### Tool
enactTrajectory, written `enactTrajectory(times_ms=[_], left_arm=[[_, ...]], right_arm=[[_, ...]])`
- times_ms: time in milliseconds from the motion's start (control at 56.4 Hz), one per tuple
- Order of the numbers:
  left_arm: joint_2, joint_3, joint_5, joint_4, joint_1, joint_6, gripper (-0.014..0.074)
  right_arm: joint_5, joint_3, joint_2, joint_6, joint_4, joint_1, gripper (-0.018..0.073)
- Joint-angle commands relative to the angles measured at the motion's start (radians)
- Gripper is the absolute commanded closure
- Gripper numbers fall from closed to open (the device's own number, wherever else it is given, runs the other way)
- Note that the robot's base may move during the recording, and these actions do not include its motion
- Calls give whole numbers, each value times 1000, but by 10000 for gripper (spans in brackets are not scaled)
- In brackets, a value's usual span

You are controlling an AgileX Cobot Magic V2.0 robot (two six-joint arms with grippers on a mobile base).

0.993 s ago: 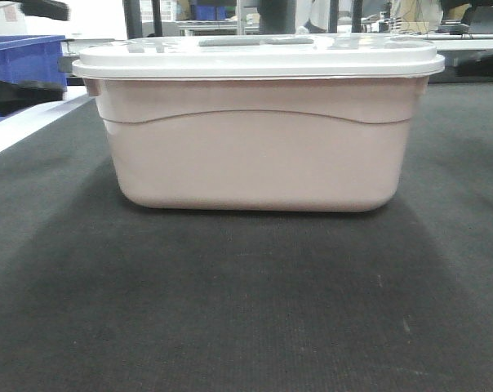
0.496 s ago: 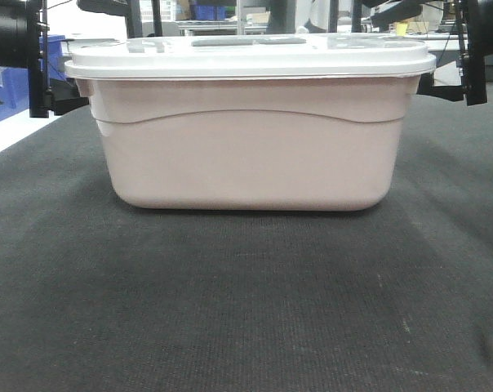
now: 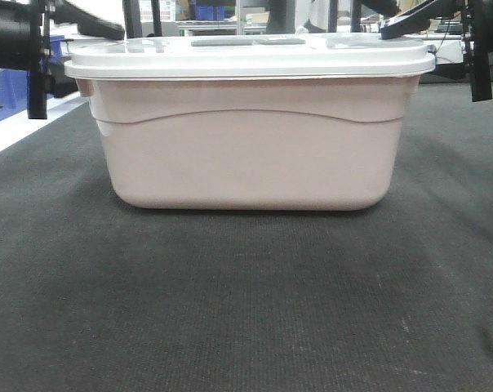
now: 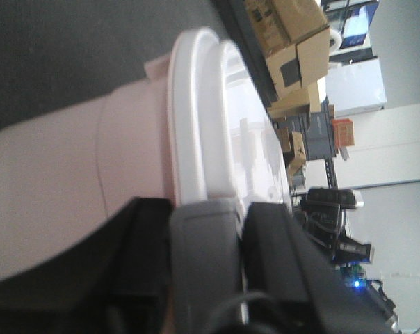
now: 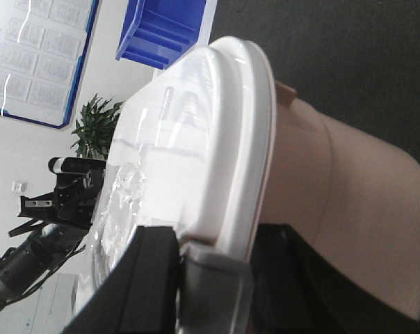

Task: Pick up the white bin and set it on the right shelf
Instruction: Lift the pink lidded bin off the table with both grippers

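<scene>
The white bin (image 3: 246, 147), a pale pinkish tub with a white lid, stands on a dark mat straight ahead. My left gripper (image 3: 83, 61) is at its left end and my right gripper (image 3: 422, 57) at its right end. In the left wrist view, the left gripper (image 4: 206, 233) has one black finger on the lid side and one on the body side. They close on the grey latch (image 4: 206, 257) under the lid rim (image 4: 196, 125). The right gripper (image 5: 213, 264) holds the grey latch (image 5: 217, 278) at its end the same way. The right shelf is out of view.
The dark mat (image 3: 246, 310) covers the table out to a white edge (image 3: 10, 135) on the left. Blue bins (image 3: 6, 86) stand beyond that edge, and another blue bin (image 5: 168, 28) shows behind. Cardboard boxes (image 4: 293, 42) and racks fill the background.
Both arms came into view at the bin's two ends. Their upper fingers have since dropped onto the lid's edges. The bin sits at the same place in view as a second ago.
</scene>
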Motion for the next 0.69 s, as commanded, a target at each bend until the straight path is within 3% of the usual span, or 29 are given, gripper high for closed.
enactTrajectory(times_ms=[0,53,337,673], left_arm=[[-51,-32,144,-74,-22,6,657],[-51,-32,157,-74,-22,6,735],[-51,-50,233,-65,-22,6,714],[-110,-135,235,-45,-22,-3,714]], right_arm=[[156,-28,-56,-17,60,12,502],[160,-28,-56,-17,60,12,502],[189,-28,-73,-17,134,14,502],[189,-29,-172,-16,188,14,502]])
